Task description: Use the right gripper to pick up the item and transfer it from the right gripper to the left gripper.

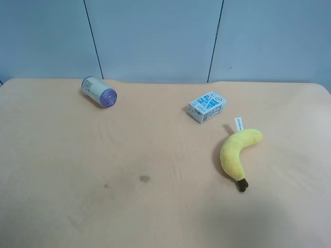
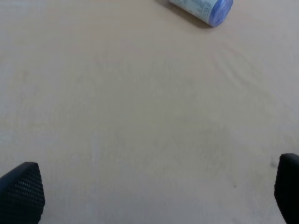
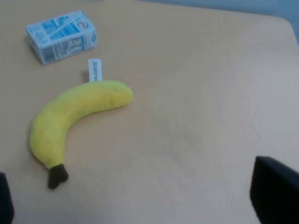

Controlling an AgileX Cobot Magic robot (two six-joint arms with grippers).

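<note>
Stage: nothing done — plush banana (image 1: 231, 154) lying ungrasped, right of centre | right gripper (image 3: 140, 200) hovering, jaws spread | left gripper (image 2: 154, 196) likewise spread | pick-up, handover remaining

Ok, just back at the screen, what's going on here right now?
Nothing is held yet. The plush banana lies untouched on the table, close to the carton. The right gripper hovers open with the banana in its camera's view. The left gripper is open too, with the can lying on its side farther off. Neither arm shows in the high view.
</note>
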